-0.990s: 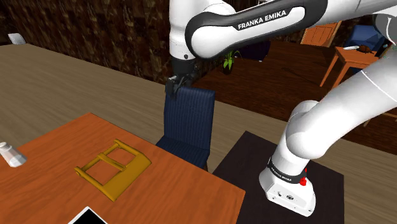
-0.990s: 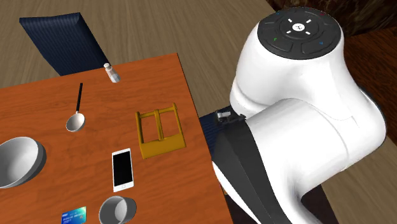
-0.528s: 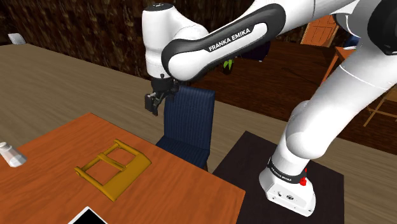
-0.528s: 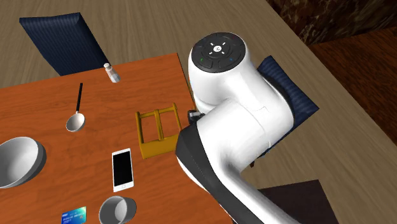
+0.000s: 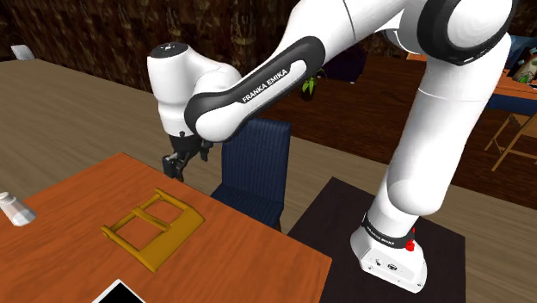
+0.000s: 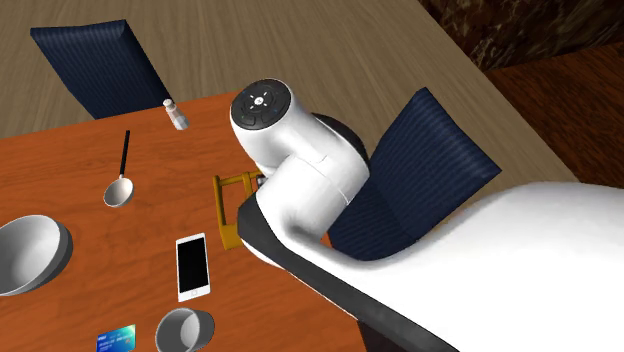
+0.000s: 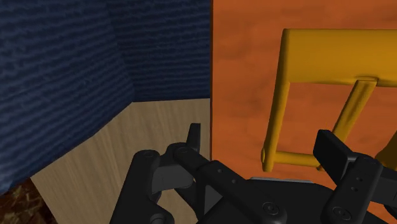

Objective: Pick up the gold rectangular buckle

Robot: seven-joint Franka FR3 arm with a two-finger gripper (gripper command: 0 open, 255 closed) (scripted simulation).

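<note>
The gold rectangular buckle [image 5: 166,242] lies flat on the orange-brown wooden table [image 5: 69,202], near the table edge that faces the blue chair. My black gripper [image 5: 176,162] hangs above that table edge, up and to the right of the buckle in the shoulder view. In the wrist view the gripper [image 7: 264,149] is open, its fingers [image 7: 193,137] apart with nothing between them. The buckle [image 7: 285,95] lies ahead of them on the table, off toward the right finger. In the second exterior view the white arm covers most of the buckle [image 6: 221,205].
A blue chair [image 5: 254,168] stands against the table edge under the arm; a second one [image 6: 95,65] stands at another side. On the table are a shaker [image 6: 176,115], a spoon [image 6: 120,180], a phone [image 6: 191,266], a bowl [image 6: 30,255], a cup [image 6: 185,328] and a card [image 6: 115,340].
The arm has swung toward the shoulder view's left and come down. The gripper went from above the chair back to over the table edge, closer to the buckle.
</note>
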